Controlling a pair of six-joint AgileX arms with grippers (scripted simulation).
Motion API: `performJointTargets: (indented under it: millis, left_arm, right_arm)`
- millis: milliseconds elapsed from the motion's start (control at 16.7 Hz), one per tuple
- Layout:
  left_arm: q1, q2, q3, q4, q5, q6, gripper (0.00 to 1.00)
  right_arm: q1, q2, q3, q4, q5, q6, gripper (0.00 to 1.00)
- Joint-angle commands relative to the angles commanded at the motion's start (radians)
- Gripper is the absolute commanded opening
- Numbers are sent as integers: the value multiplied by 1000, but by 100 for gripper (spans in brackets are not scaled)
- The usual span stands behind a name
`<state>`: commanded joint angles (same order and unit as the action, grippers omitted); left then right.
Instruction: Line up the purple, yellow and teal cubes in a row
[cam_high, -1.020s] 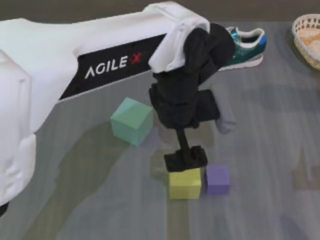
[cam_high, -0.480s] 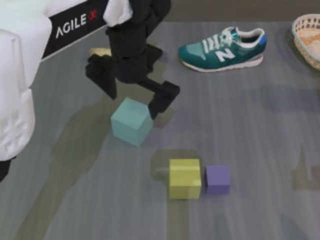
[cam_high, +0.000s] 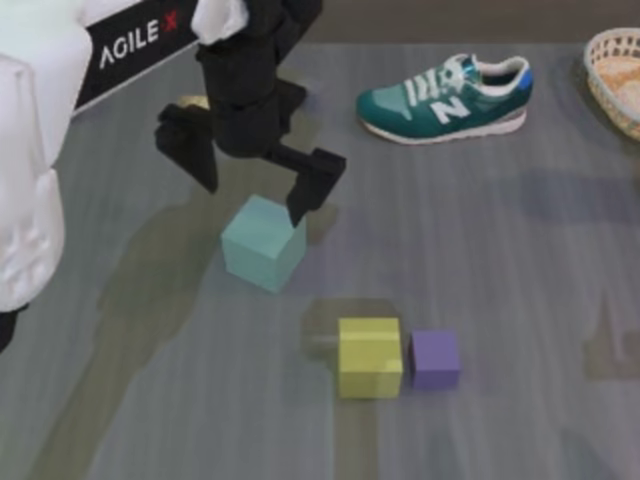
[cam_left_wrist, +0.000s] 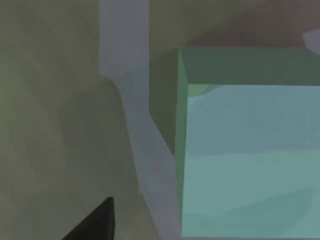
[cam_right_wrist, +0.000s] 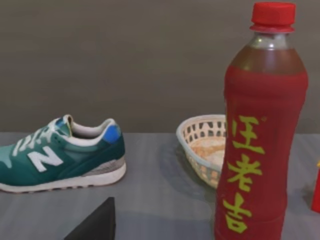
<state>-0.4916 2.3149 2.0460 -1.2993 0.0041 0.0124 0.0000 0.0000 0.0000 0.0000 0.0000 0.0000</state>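
The pale teal cube (cam_high: 263, 243) sits left of centre and fills much of the left wrist view (cam_left_wrist: 250, 150). My left gripper (cam_high: 252, 175) hangs open just behind and over it, one finger (cam_high: 190, 150) out to its left and the other (cam_high: 315, 185) by its back right corner, with nothing held. The yellow cube (cam_high: 370, 357) and the small purple cube (cam_high: 435, 359) stand side by side near the front, almost touching, with the purple one on the right. My right arm is outside the top view. One dark fingertip (cam_right_wrist: 97, 222) of it shows, with a wide gap beside it.
A dark teal sneaker (cam_high: 445, 97) with white laces lies at the back. A wicker basket (cam_high: 615, 75) sits at the back right edge. The right wrist view shows a tall red bottle (cam_right_wrist: 260, 135) close up, beside the basket (cam_right_wrist: 205, 145) and sneaker (cam_right_wrist: 60, 155).
My left gripper has left the yellow cube, swung back and to the left, and now hangs open over the teal cube. The cubes have not moved.
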Motion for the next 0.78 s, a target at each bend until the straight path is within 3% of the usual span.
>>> performJointTargets:
  millis: [480,780]
  left_arm:
    - [5,67,-199,269,1,1,100]
    - [5,78,-226,302,1,1,100]
  right_arm:
    - [0,0,0,0,0,0,100]
    - [0,0,0,0,0,0,100]
